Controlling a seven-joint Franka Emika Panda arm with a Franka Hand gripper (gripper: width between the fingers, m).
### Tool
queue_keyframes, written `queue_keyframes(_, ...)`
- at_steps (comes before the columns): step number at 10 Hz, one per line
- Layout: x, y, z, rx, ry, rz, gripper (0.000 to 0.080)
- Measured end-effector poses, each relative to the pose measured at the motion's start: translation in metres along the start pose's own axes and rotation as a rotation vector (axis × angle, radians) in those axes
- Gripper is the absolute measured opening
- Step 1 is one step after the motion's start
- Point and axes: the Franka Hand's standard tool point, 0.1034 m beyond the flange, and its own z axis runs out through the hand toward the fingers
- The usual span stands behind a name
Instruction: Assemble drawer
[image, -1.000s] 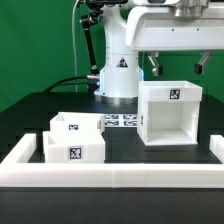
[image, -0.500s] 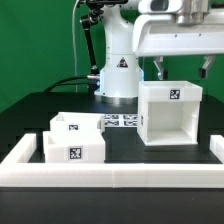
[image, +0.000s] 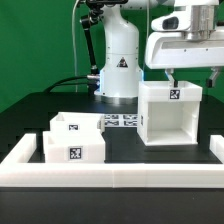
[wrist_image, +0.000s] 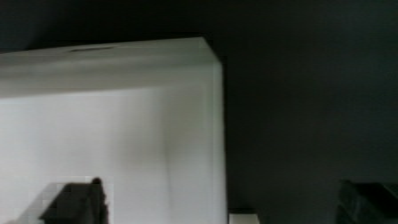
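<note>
The end effector (image: 193, 77) hangs spread wide and empty just above the top edge of the tall drawer case (image: 168, 118). 2 small drawer boxes (image: 72, 146) sit well apart from it, with bare black counter (image: 122, 150) between.

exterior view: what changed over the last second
The gripper slid toward the exterior view's right and dipped a little, so it now hangs open just above the tall open box. It took hold of nothing. The tall open box, the small boxes and the marker board stayed put.
</note>
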Motion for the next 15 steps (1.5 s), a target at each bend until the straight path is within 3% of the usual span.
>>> queue_keyframes(2, -0.001, -0.001, 0.004, 0.001, -0.009, -0.002, 0.0649)
queue_keyframes(4, -0.001, -0.001, 0.004, 0.001, -0.01, -0.003, 0.0399)
queue_keyframes(5, -0.001, -0.001, 0.004, 0.001, -0.01, -0.003, 0.0399)
queue_keyframes(6, -0.001, -0.001, 0.004, 0.001, -0.01, -0.003, 0.0167)
queue_keyframes(7, -0.001, -0.001, 0.004, 0.001, -0.01, -0.003, 0.0056)
queue_keyframes(13, 0.003, 0.003, 0.004, 0.003, -0.007, -0.035, 0.0036)
queue_keyframes(15, 0.035, 0.024, 0.003, 0.01, 0.019, -0.019, 0.0036)
